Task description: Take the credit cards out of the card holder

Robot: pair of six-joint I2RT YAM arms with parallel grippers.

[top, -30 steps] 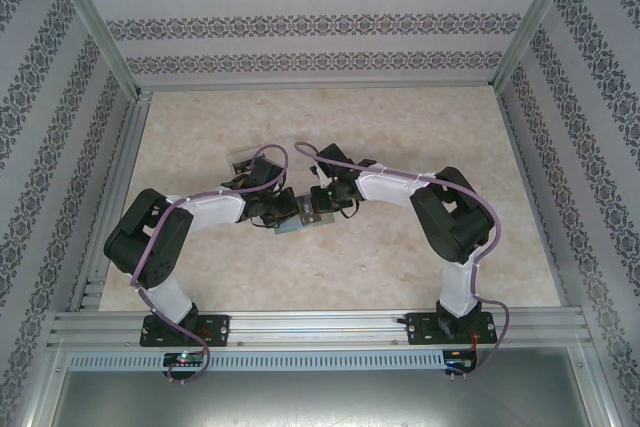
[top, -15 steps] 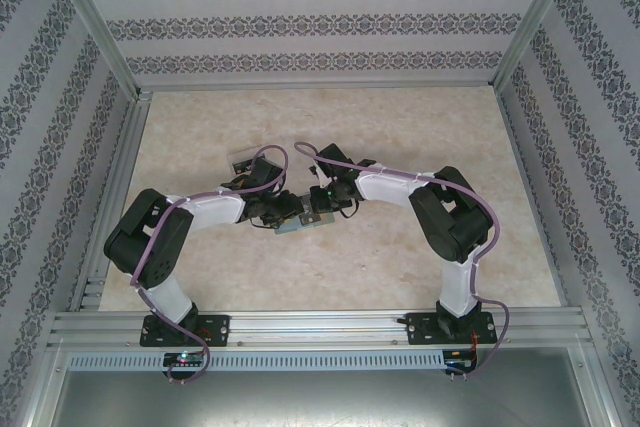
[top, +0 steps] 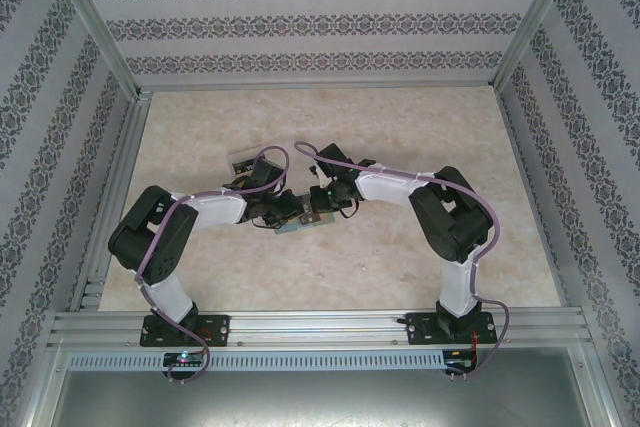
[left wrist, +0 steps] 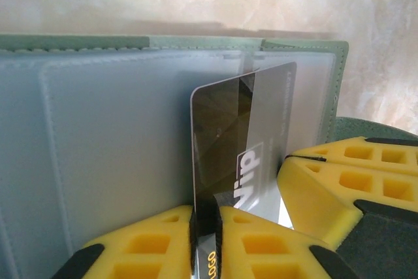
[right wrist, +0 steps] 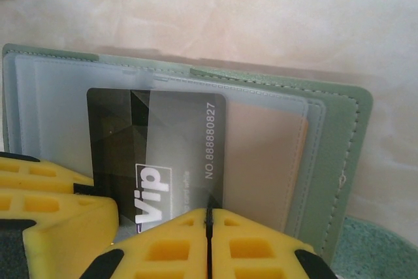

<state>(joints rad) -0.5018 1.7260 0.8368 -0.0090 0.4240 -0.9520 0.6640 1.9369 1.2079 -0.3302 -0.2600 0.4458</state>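
Since my left arm has swung in a touch over the last second while the card holder (right wrist: 339, 135) sits right where it was on the desk (top: 400, 127), I'd say my left hand's grip is only just starting. My left hand (left wrist: 204, 227) is closing around the bottom edge of the dark card (left wrist: 228, 142), which is out of its frosted sleeve (right wrist: 59, 96), held up in front of it. My right hand (right wrist: 209, 227) is pressed together on the dark card's bottom corner, holding it, looks like. A tan patch (right wrist: 261, 155) shows through the sleeve beside it, maybe the second card, can't tell. So the dark card's fully out.
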